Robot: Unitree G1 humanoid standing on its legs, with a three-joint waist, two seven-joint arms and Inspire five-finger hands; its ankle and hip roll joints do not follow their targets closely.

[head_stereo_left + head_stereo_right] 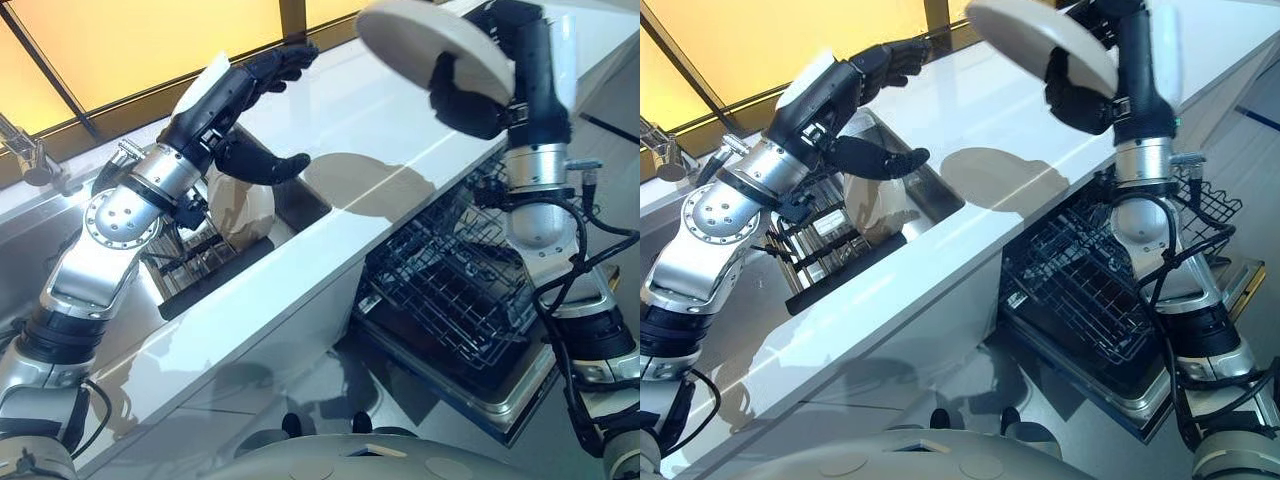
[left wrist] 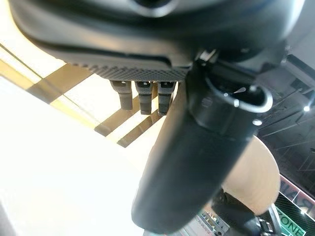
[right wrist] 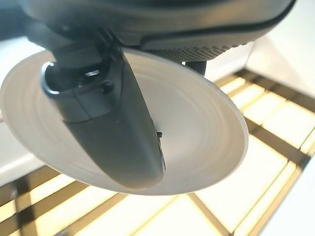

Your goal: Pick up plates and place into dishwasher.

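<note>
My right hand (image 1: pixel 470 95) is raised high over the white counter (image 1: pixel 380 150), shut on a white plate (image 1: pixel 432 45) that it pinches between thumb and fingers (image 3: pixel 197 66); the plate (image 3: pixel 197 137) tilts above the counter. My left hand (image 1: pixel 250 100) hovers open over the sink (image 1: pixel 300 205), thumb spread from straight fingers, holding nothing. Below it a cream plate (image 1: pixel 240 208) stands on edge in the sink's rack; the plate in my right hand shows past the thumb in the left wrist view. The open dishwasher with its dark wire rack (image 1: pixel 450 280) sits under the counter, below the right arm.
A dark dish rack (image 1: pixel 825 240) with bars fills the sink beside the cream plate. A tap (image 1: pixel 30 155) stands at the far left. The dishwasher's pulled-out door (image 1: pixel 500 390) juts out at lower right. A window with dark frames (image 1: pixel 150 40) runs behind the counter.
</note>
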